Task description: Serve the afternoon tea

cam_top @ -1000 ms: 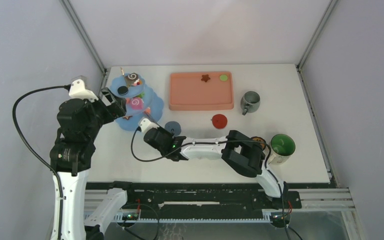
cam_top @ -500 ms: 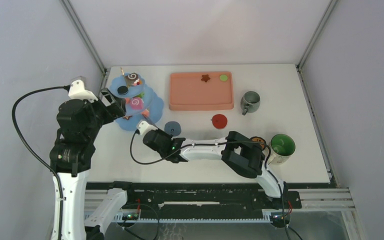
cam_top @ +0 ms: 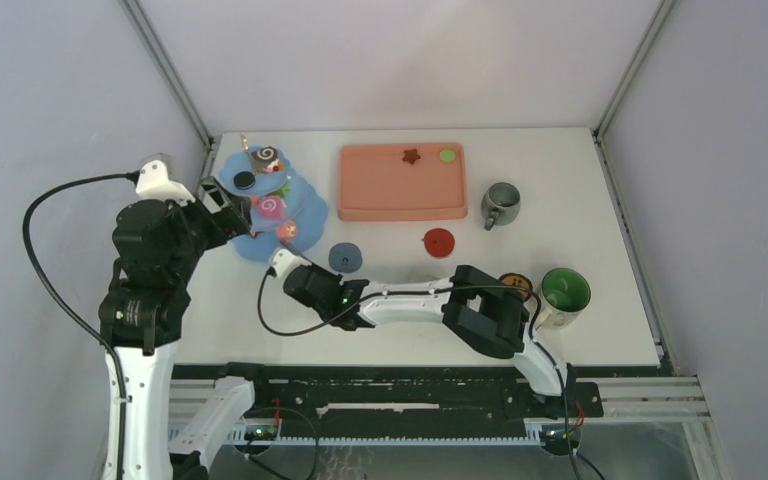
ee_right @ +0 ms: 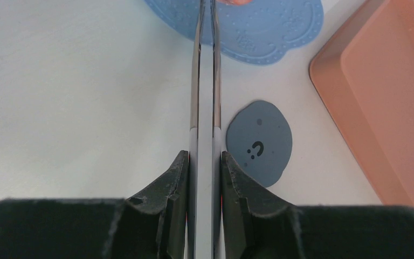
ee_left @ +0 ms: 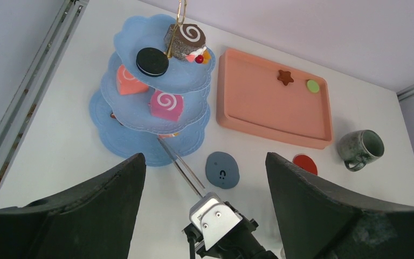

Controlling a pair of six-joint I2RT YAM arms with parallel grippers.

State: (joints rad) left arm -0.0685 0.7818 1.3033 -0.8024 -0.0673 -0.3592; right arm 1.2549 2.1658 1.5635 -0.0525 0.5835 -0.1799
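We see our right pincer [ee_right: 205,177] clamped on the thin tongs [ee_right: 205,81], whose long axis points straight ahead to the orange pastry [cam_top: 286,232] on the lowest tier of the blue tower [ee_left: 124,143] at the left of the bench [cam_top: 560,180], with the left pincer [ee_left: 204,161] gaping nearby.

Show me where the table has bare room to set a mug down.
Bare: the far right corner, between the pink tray, the grey mug and the table edge; also the near left, in front of the blue dessert tower. Crowded: around the blue-grey disc and red disc, where the right arm lies across.
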